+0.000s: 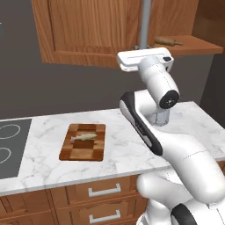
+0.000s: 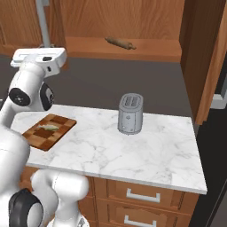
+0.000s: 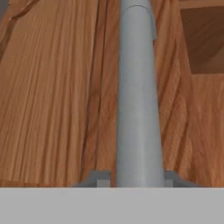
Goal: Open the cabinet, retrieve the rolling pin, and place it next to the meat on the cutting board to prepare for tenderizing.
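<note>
- Your gripper is open around the grey bar handle of the cabinet; in the hand view the bar runs straight away from between the two fingertips, with the wood of the door close behind it on both sides.
- From the left base view, you see the white hand raised level with the cabinet's bottom edge, up against the lower end of that handle.
- The rolling pin lies on its side on the bare cabinet shelf, off to the right of your gripper and at about the same height; from the left base view you can spot it just past the hand, near the shelf's front edge.
- The cutting board lies flat on the marble counter, well below your gripper and to its left.
- The meat rests on the upper half of that board, lying across it.
- A grey toaster stands upright on the counter below and to the right of your gripper, roughly beneath the rolling pin.
- A dark cooktop is set into the counter further left than the board, well apart from your tool.
- Wooden drawers with short silver pulls sit under the counter, far below the hand.
</note>
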Motion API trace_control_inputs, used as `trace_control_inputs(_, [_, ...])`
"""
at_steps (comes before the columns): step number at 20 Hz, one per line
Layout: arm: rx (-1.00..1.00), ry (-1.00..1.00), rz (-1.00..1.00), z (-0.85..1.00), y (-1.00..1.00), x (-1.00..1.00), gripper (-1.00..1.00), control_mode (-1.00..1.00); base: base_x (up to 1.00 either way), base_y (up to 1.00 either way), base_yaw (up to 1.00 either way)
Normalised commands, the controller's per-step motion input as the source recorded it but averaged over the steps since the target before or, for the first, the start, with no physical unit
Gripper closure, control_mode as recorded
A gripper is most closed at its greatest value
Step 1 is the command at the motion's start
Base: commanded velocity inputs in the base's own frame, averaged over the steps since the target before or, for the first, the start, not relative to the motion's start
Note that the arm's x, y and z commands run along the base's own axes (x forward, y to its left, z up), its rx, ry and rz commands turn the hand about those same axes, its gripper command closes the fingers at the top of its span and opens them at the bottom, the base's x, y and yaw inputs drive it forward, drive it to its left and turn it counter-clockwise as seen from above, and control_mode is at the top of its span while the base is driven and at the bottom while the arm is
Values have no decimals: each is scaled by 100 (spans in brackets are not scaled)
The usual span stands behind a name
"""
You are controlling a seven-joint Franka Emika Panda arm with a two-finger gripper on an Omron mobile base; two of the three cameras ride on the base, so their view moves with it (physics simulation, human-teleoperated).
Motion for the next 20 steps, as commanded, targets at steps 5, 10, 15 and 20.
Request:
trace_control_inputs(5, [-1, 0, 10, -4, 68, -100, 100, -100, 0, 0, 0])
trace_control_inputs(10, [0, 0, 12, -13, 36, -87, 100, -100, 0, 0, 0])
trace_control_inputs(15, [8, -3, 9, -8, 10, -12, -100, -100, 0, 0, 0])
trace_control_inputs(20, [22, -15, 16, -5, -47, -1, -100, -100, 0, 0, 0])
